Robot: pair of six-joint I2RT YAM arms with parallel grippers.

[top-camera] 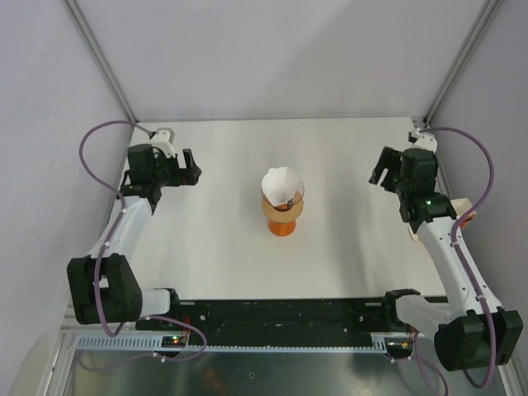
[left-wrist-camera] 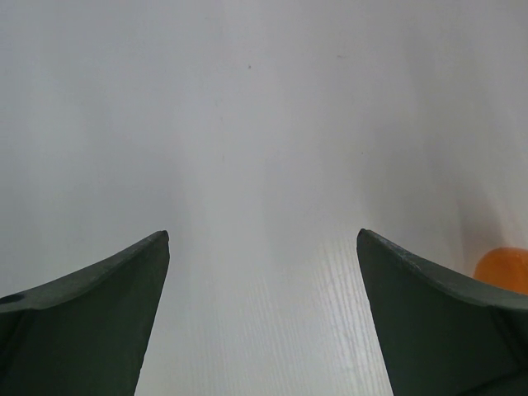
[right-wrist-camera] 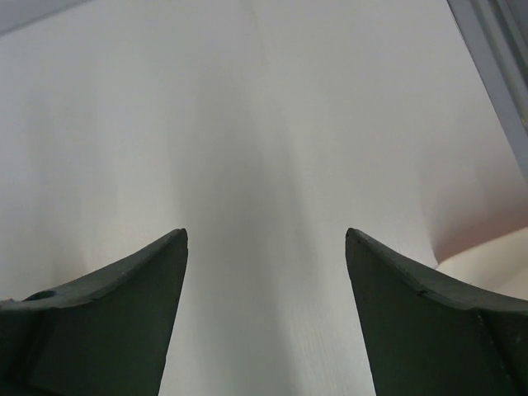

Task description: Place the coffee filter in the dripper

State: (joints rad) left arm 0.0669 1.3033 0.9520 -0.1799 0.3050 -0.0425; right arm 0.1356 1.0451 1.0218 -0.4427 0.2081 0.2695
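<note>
The coffee filter (top-camera: 280, 186) sits in the dripper (top-camera: 282, 218) on the counter (top-camera: 214, 247); a dark mark (top-camera: 291, 201) at its edge is too small to read. The left gripper (top-camera: 192, 167) and right gripper (top-camera: 378, 167) hang spread, empty.

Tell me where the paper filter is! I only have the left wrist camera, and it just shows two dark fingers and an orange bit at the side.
Observer: In the top camera, the coffee filter is sitting in the dripper, in the middle of the table.
Operator: Is my orange bit the dripper?
Observer: Probably. The dripper is orange and stands to the right of the left gripper, apart from it.
Operator: What's the other arm doing?
Observer: The right gripper is open and empty, off to the dripper's right.
</note>
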